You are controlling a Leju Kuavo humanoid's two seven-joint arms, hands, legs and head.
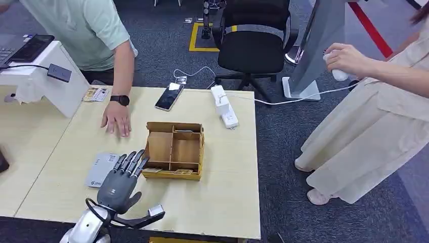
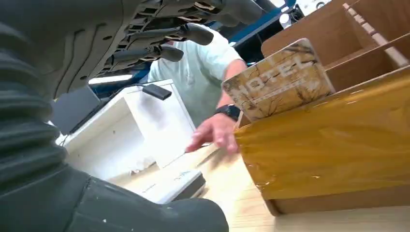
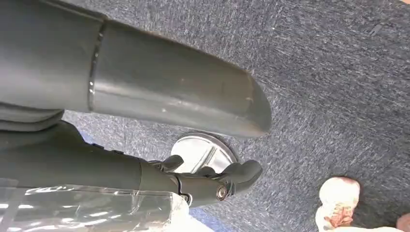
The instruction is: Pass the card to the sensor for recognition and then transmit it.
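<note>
Spread and holding nothing, left hand [image 1: 120,183] reaches toward card [image 2: 278,82] standing on edge, tilted, in wooden box [image 1: 174,150].

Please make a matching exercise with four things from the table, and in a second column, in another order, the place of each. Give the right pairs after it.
Things:
1. hotel card
2. phone
3. grey sensor
4. power strip

Places:
A. flat on the table, under the left hand
B. table's far edge, white cable leading off
C. upright in the wooden box
D. beyond the box, beside the person's arm

Pairs: 1-C, 2-D, 3-A, 4-B
</note>
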